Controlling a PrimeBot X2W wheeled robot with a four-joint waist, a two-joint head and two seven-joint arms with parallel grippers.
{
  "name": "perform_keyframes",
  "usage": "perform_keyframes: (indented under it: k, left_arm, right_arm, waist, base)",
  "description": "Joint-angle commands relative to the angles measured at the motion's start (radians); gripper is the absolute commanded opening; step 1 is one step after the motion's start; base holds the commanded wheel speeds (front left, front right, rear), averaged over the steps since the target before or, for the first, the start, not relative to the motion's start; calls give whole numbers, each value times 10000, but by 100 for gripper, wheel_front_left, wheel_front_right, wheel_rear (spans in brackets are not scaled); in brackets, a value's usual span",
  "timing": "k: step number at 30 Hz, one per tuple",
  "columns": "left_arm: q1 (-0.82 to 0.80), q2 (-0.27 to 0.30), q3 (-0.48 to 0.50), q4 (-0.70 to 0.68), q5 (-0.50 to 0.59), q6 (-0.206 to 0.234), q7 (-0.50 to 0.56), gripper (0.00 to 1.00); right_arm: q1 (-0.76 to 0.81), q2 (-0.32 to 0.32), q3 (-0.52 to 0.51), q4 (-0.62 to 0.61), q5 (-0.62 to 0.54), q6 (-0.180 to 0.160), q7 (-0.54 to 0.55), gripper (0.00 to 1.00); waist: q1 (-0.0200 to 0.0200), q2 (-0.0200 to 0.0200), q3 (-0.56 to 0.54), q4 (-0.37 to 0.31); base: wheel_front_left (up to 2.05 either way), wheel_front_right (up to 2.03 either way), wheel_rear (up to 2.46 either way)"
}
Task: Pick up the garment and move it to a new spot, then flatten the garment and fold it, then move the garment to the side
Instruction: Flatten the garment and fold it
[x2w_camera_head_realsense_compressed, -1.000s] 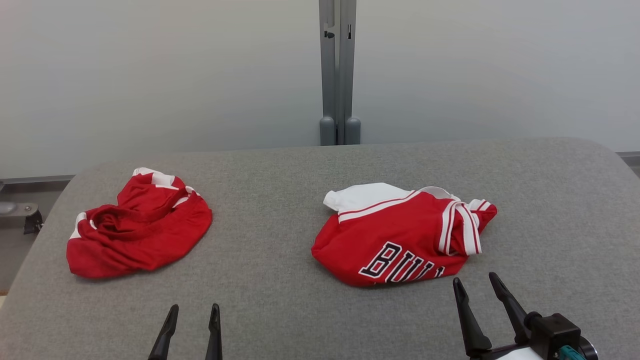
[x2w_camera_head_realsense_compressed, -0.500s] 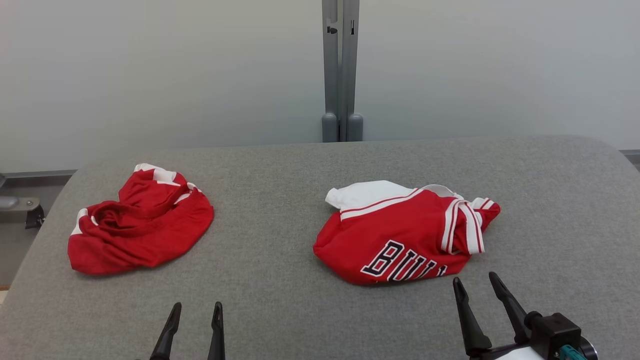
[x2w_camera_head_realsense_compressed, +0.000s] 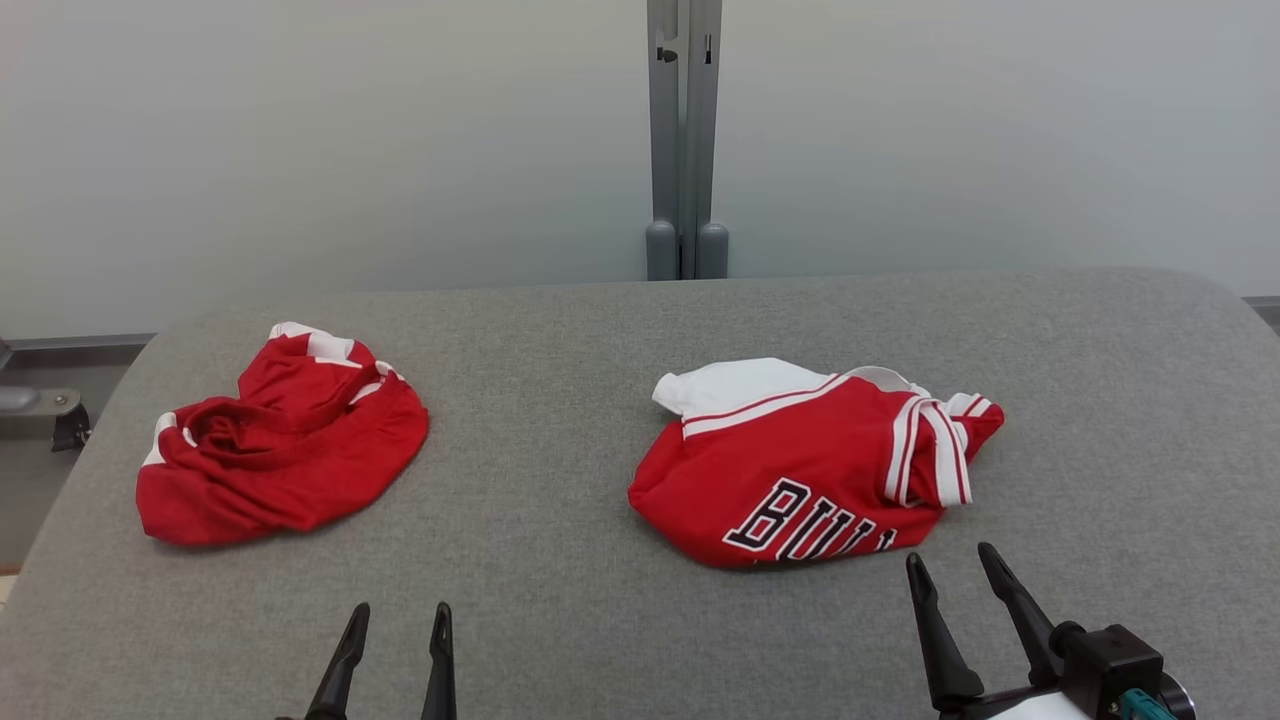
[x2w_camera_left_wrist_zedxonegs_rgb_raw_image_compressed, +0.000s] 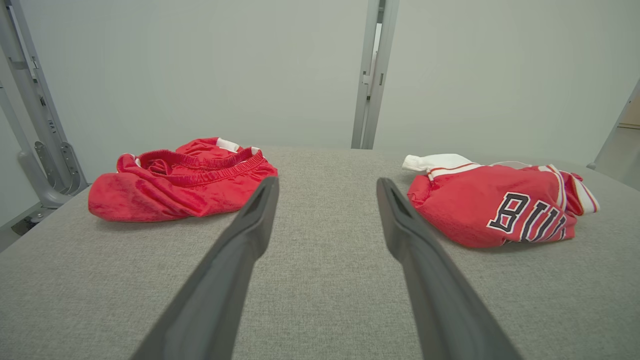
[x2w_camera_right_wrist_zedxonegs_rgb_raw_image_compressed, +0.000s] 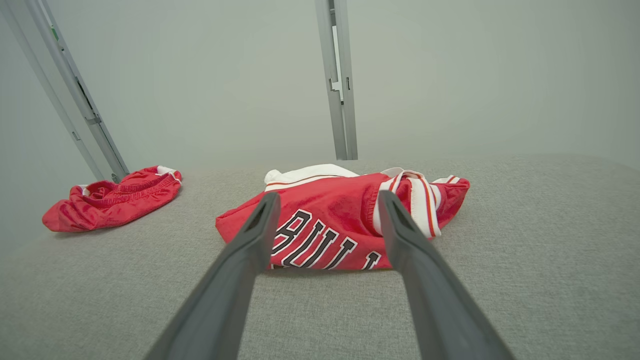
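Your right gripper has its two long dark fingers spread wide, with nothing between them. It sits low at the near right of the grey cloth-covered table. Its tips point at the red jersey and stop just short of the jersey's near edge, not touching it. In the right wrist view, the jersey's black-and-white lettering shows in the gap between the open fingers.

Your left gripper is spread just as wide and is also empty. It sits at the near edge, left of centre. It points at bare grey cloth between the two garments, and is clear of both.

The jersey lies crumpled right of centre on the table. It has a white panel at its far left, and a white-and-red striped band is bunched on its right side. Only the first letters, "BUL", can be read.

The red shorts lie in a heap on the left side of the table, well apart from the jersey. The gathered waistband faces up, and there is white trim at the far side.

Beyond the table's rounded far edge is a pale wall with a grey upright post at centre.
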Motion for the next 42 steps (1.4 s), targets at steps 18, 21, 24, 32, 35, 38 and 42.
perform_keyframes:
  k: [18,21,24,32,35,38,42]
  left_arm:
    - [-2070,3,-923,643,646,-444,4,100]
    - [-3211,6,-1282,1267,827,-542,6,100]
    - [-4518,7,-1583,1872,676,-638,6,100]
    - [-7587,9,-3086,4567,-2686,-783,566,100]
    - [-8609,23,-3702,5633,-3152,-789,1227,100]
    - [-9385,26,-4185,6376,-3723,-793,1670,100]
    - [-10078,26,-4520,7219,-4716,-795,2111,100]
  right_arm:
    - [-428,-23,-22,-166,-133,3,-32,100]
    - [-617,-23,-8,-239,-239,1,-32,100]
    - [-1020,-26,-47,-347,-317,3,-31,100]
    - [-1771,-23,-120,-378,-399,3,-32,100]
    - [-1999,-20,-126,-385,-441,3,-32,100]
    - [-2167,-22,-72,-399,-485,1,-32,100]
    - [-2366,-19,-55,-429,-444,3,-32,100]
  waist:
    - [0,0,1065,-34]
    - [0,0,1577,-137]
    - [0,0,2310,-301]
    - [0,0,3693,-855]
    - [0,0,4098,-1085]
    - [0,0,4400,-1286]
    - [0,0,4720,-1535]
  base:
    - [0,0,0]
    - [0,0,0]
    - [0,0,0]
    - [0,0,0]
    - [0,0,0]
    - [0,0,0]
    - [0,0,0]
